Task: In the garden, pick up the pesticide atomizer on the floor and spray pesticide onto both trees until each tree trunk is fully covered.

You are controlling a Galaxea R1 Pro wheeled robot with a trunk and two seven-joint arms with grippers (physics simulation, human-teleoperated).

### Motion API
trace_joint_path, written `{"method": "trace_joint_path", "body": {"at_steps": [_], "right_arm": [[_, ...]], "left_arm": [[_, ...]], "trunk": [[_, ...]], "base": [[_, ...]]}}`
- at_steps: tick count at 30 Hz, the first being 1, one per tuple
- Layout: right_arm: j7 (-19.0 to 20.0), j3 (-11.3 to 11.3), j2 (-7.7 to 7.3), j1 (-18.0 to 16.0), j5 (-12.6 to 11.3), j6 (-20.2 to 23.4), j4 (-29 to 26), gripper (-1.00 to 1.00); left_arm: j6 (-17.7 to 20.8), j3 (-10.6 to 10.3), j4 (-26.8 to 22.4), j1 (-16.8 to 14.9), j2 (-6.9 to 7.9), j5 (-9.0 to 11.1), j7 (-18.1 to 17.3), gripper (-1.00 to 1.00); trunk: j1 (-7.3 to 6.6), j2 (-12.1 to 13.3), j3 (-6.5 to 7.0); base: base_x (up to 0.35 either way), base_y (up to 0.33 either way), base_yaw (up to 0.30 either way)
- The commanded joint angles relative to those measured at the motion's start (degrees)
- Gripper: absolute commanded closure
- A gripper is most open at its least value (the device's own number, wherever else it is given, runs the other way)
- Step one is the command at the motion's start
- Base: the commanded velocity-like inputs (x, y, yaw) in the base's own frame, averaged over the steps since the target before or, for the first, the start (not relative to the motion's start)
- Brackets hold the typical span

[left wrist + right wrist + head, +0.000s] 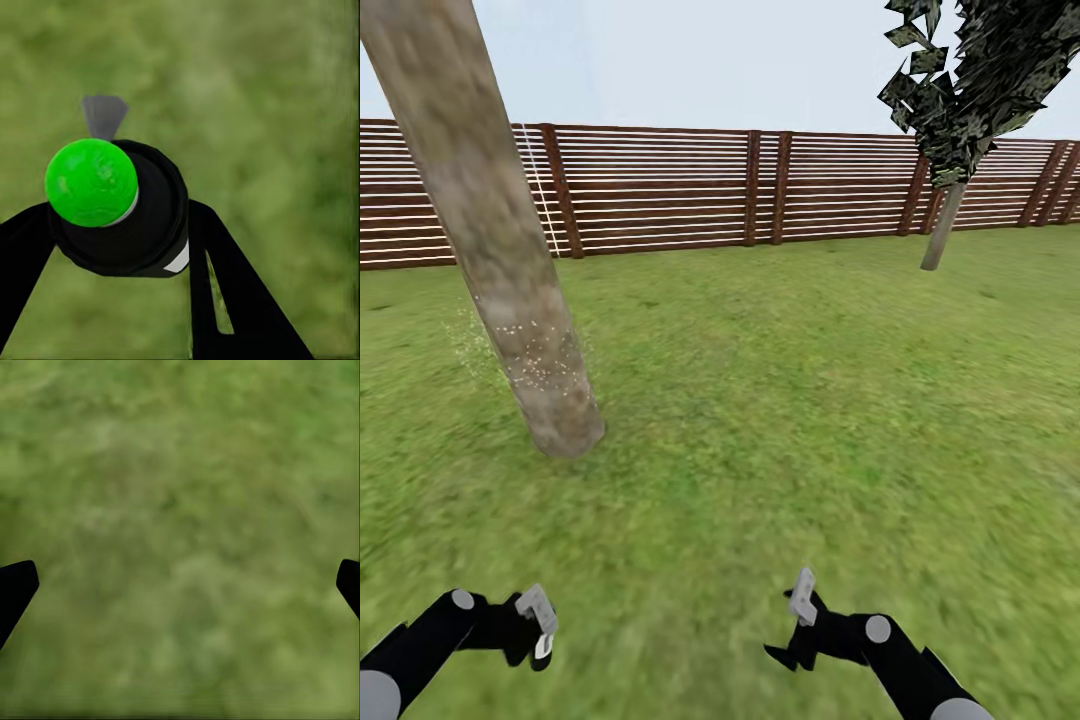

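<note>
The left gripper (112, 225) grips, between its black fingers (225, 292), the small dark pesticide atomizer (124, 214) with bright green top, the right gripper (180, 585) is released, and I judge more spraying onto the speckled grey-beige tree trunk (510, 300) ahead comes next.

The floor (780, 400) is a broad lawn of blurry green grass, patchy with lighter and browner tufts, running back to a reddish-brown slatted fence (660, 190) along its far edge. A thick grey-beige tree trunk (510, 290) rises tilted from the grass toward the far left, its base planted in the turf, with fine white specks (525, 350) dotted over its lower part. A thinner trunk (942, 232) stands near the far right edge, just before the fence.
</note>
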Motion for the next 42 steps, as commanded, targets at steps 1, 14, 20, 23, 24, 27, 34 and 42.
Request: {"method": "trace_joint_path", "body": {"at_steps": [1,14,20,23,24,27,34,42], "right_arm": [[0.0,0.4,-0.03,0.0,0.9,-0.4,-0.1,-1.00],[16.4,8.8,1.27,-1.5,2.6,-0.4,-5.3,1.00],[16.9,8.9,4.14,-1.6,2.7,-0.4,-8.0,1.00],[17.0,8.9,5.02,-1.7,2.8,-0.4,-8.1,1.00],[17.0,8.9,5.10,-1.8,2.7,-0.4,-8.6,1.00],[17.0,8.9,5.55,-1.9,2.7,-0.4,-9.6,1.00],[17.0,8.9,5.78,-2.0,2.7,-0.4,-9.9,1.00],[17.0,8.8,5.61,-2.0,2.9,-0.4,-10.0,1.00]], "left_arm": [[0.4,-0.5,0.2,0.0,-0.30,-0.3,-0.5,1.00],[0.5,-6.9,-6.6,-0.3,-8.00,-10.5,-17.7,1.00],[0.5,-6.9,-7.8,-2.4,-10.12,-10.5,-17.8,1.00],[0.4,-7.0,-7.9,-4.1,-11.84,-11.3,-19.6,1.00],[0.5,-7.0,-7.8,-4.3,-12.89,-13.3,-19.9,1.00],[0.4,-6.9,-7.8,-4.5,-14.49,-16.1,-20.1,1.00],[-0.1,-6.9,-7.8,-4.5,-17.06,-16.4,-20.0,1.00],[-0.4,-10.8,-7.5,-4.1,-18.65,-17.3,-19.5,1.00]], "trunk": [[-0.01,0.0,-0.05],[-0.01,0.0,-0.05],[-0.01,0.0,-0.05],[-0.01,0.0,-0.05],[-0.01,0.0,-0.05],[-0.01,0.0,-0.05],[-0.01,0.0,-0.05],[-0.01,0.0,-0.05]], "base": [[0.000,0.000,0.000],[0.000,0.000,0.000],[0.000,0.000,0.000],[0.000,0.000,0.000],[0.000,0.000,0.000],[0.000,0.000,0.000],[0.000,0.000,0.000],[0.000,0.000,0.000]]}}
